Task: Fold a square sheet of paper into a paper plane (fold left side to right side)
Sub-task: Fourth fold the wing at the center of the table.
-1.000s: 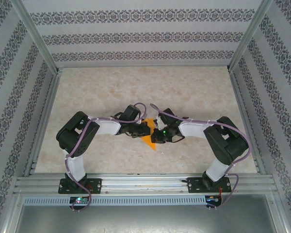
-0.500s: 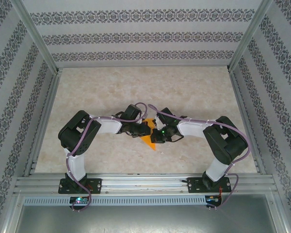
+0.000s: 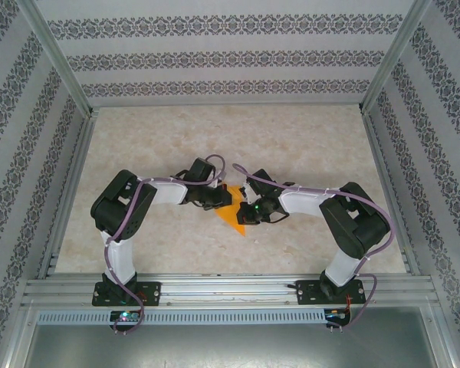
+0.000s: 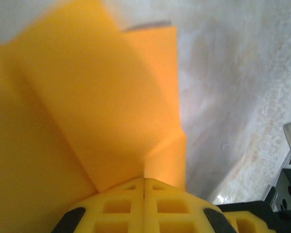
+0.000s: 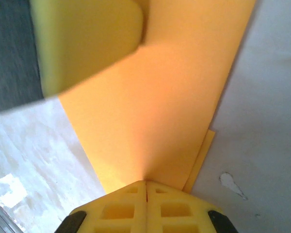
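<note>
Both arms meet at the middle of the table, w/ the orange paper between them. It's already down to a narrow wedge, its point aimed at the near edge.

The left gripper has its jaws together on one end of the paper. In the left wrist view the layered flaps fan up from the pinch.

The right gripper is likewise clamped on the paper, and a second layer peeks out along the sheet's edge in its wrist view. The blurry yellow block at the top left there is prob. the other gripper's finger, but I can't be sure.

This looks like a late fold, i.e. the left side being brought over to the right. Next, I'd say, the left arm carries its flap across while the right one anchors. Edges must line up before pressing the crease, and thin paper tears if the two pull apart.
</note>
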